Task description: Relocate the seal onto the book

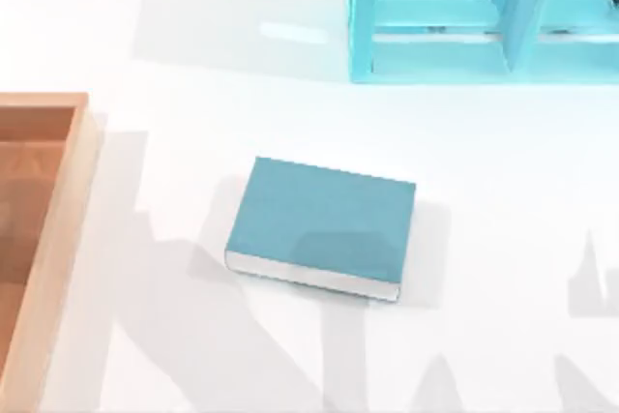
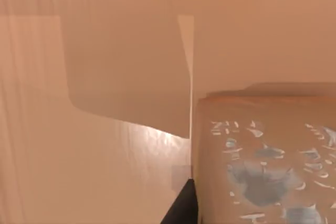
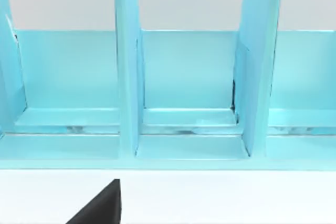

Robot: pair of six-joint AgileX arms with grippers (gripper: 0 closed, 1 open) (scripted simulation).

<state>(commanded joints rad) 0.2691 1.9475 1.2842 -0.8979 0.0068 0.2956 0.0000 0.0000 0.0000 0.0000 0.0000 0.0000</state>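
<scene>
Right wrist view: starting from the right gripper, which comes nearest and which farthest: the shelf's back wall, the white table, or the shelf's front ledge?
From the right gripper:
1. table: the white strip directly under and around it.
2. shelf's front ledge: just beyond the table, running across the compartments.
3. shelf's back wall: deepest, behind the upright dividers.

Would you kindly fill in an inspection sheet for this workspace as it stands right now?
Surface: white table, crossed by grey arm shadows.
Job's things: the book lies flat near the table's middle, teal cover up, nothing on it. In the left wrist view, a tan-brown block with pale marks sits inside wood walls; possibly the seal, cannot tell.
Clutter: wooden tray at the left edge; turquoise shelf unit at the back right, dividers upright.
Grippers: a dark finger in view at the bottom of each wrist view.
Cables: nothing seen.
Surroundings: nothing seen.
</scene>
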